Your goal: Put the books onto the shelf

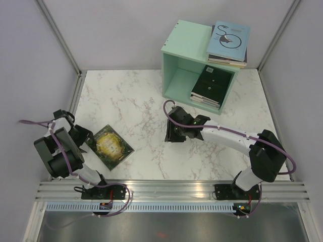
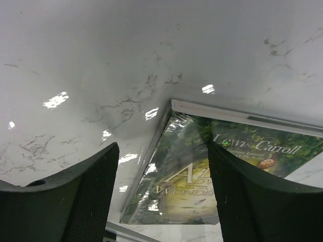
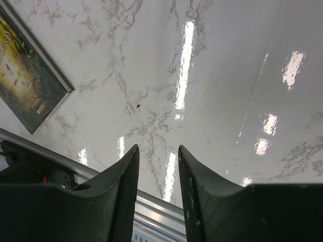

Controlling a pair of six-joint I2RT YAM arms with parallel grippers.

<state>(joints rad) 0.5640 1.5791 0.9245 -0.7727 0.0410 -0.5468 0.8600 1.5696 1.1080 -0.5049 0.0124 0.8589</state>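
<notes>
The green-gold book [image 1: 110, 146] lies flat on the marble surface [image 1: 126, 96], well left of the shelf [image 1: 182, 43]. The left tool [image 2: 161, 151] hangs there, jaws wide, gripping nothing. The right tool [image 3: 158, 151], just before the shelf, is narrowly parted and empty. Stacked books [image 1: 228, 43] rest on the shelf, and others [image 1: 209, 85] inside it.

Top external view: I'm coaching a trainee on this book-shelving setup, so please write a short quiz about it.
1. True or false: the green-gold book lies on the table, outside the shelf.
2. Which book lies topmost on the shelf's roof? A: the light blue book with a black swirl; B: a yellow one; C: a navy one.
3. Fill in: the pincer nearest the green-gold book is the ____ one.
Key: 1 true; 2 A; 3 left pincer.
</notes>
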